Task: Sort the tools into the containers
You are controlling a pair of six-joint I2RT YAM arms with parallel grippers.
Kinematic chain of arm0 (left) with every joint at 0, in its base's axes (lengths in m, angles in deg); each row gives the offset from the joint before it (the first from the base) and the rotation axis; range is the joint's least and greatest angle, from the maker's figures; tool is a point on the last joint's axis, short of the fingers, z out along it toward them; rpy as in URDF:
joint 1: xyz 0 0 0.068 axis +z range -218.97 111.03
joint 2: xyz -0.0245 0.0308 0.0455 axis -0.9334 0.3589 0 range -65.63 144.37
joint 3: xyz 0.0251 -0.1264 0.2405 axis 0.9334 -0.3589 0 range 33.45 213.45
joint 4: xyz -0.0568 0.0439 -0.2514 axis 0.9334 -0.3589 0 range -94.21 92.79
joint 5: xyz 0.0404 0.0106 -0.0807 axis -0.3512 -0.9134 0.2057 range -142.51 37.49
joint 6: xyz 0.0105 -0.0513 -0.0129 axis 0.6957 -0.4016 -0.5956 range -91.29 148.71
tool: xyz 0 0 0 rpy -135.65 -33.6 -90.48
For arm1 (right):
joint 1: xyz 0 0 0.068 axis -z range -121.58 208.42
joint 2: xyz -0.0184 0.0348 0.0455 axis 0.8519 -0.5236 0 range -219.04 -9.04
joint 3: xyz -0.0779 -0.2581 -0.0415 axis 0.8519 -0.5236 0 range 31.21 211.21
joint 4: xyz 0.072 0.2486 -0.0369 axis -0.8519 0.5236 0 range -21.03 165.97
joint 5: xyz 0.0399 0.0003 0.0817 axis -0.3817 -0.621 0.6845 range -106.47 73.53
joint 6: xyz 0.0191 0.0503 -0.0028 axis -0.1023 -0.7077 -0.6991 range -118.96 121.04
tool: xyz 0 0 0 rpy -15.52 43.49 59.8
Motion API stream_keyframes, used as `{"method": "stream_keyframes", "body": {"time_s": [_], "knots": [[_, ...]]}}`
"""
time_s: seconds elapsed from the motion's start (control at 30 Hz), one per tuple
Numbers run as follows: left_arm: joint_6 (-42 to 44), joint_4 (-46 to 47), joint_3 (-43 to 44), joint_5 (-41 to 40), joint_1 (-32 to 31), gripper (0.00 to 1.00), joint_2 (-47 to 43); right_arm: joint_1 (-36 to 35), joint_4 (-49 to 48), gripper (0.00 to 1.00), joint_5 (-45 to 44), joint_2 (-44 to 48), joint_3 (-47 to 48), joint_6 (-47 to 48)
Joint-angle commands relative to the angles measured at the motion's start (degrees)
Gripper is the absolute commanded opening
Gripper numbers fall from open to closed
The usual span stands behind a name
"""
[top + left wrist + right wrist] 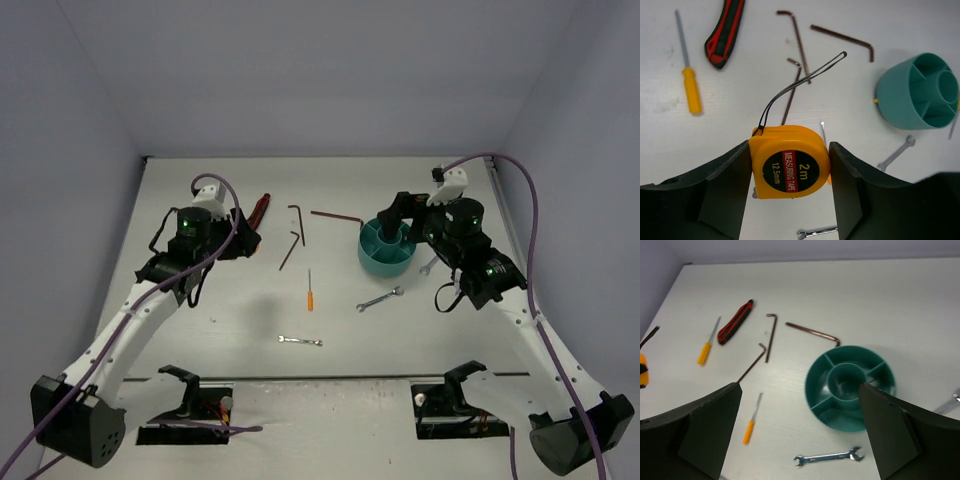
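Left gripper (790, 150) pinches yellow tape measure (790, 167); right gripper (799, 388) spread above teal tub (834, 413).

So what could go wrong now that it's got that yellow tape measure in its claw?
1. The left gripper pinches the tape measure by its rounded sides, so it might slip out on the way.
2. Its wire loop sticks out and could snag on something.
3. The right gripper hangs open right by the teal tub, so the arms may bump if both go there.
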Motion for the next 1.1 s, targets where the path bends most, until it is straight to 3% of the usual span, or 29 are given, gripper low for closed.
{"method": "stream_keyframes", "body": {"time_s": [0.0, 0.23, 0.37, 0.5, 1.07], "knots": [[11.7, 10.0, 1.4, 4.9, -2.7, 0.41, -4.9, -2.2, -3.9, 1.0, 13.6, -4.2, 6.6, -1.9], [21.5, 17.7, 0.2, 11.1, -7.4, 0.41, -7.8, -10.6, -4.2, 0.99, 15.3, -10.7, 13.1, -3.4], [25.9, 19.7, -0.2, 11.6, -10.9, 0.41, -8.4, -15.2, -4.3, 0.88, 16.0, -14.4, 16.3, -4.0], [30.6, 20.0, -0.4, 11.5, -13.8, 0.41, -9.0, -18.6, -4.4, 0.85, 16.4, -17.0, 18.4, -4.8], [42.0, 21.3, -0.5, 12.5, -20.0, 0.41, -8.9, -21.8, -4.8, 0.78, 16.1, -22.6, 21.7, -6.1]]}}
